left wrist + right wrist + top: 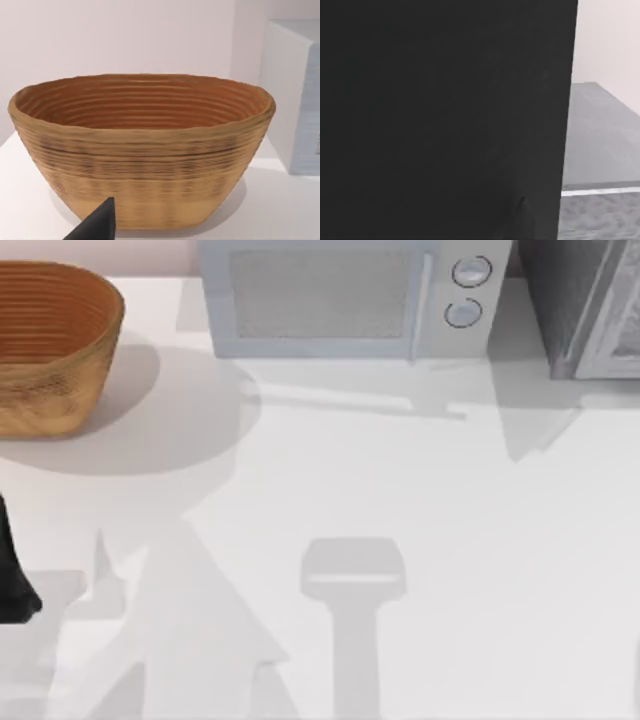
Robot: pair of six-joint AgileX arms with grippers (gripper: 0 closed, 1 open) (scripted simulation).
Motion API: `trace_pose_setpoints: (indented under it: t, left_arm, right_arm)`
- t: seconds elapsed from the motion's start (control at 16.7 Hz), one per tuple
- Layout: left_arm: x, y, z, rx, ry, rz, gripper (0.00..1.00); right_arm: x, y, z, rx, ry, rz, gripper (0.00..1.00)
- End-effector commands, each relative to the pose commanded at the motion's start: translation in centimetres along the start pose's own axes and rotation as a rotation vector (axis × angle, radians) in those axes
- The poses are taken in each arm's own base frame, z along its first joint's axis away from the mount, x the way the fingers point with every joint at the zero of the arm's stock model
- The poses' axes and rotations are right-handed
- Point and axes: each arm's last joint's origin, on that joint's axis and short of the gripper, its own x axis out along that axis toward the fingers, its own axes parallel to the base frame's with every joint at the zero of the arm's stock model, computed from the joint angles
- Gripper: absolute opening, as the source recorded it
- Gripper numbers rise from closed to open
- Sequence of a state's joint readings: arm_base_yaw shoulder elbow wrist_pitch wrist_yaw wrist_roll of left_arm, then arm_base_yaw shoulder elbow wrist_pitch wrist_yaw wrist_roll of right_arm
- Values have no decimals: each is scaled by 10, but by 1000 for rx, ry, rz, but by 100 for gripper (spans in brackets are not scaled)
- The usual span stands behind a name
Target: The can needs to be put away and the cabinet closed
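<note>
While cabinet stands back-right | left tool faces basket

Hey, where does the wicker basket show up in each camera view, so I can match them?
Top view: the basket stands at the far left of the table, left of the microwave.
Left wrist view: the basket is seen close up, upright, open side up.
Right wrist view: mostly dark.
Shared landmark: the microwave, whose pale side stands beside the basket in the left wrist view.

The microwave is standing at the table's back edge. The basket is sitting left of the microwave, and the cabinet is standing right of it.
</note>
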State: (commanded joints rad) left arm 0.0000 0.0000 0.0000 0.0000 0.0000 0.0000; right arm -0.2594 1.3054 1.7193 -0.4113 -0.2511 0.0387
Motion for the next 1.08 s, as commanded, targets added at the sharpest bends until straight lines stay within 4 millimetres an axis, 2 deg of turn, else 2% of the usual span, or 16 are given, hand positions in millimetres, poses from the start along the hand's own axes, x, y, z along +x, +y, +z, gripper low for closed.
trace_pose_setpoints:
  t: [0.3,0.54,0.78,0.96,1.02,1.08]
  left_arm:
    - [0,0,0,0,0,0,100]
    - [0,0,0,0,0,0,100]
    - [0,0,0,0,0,0,100]
    - [0,0,0,0,0,0,100]
    - [0,0,0,0,0,0,100]
    - [0,0,0,0,0,0,100]
  right_arm:
    - [1,83,-2,-5,4,-6,100]
    - [-13,131,-3,-16,4,-4,100]
    - [-22,151,-3,-22,5,-1,100]
    - [-22,151,-3,-22,5,-1,100]
    - [-28,143,2,-24,-13,-35,100]
    - [-28,143,2,-24,-13,-35,100]
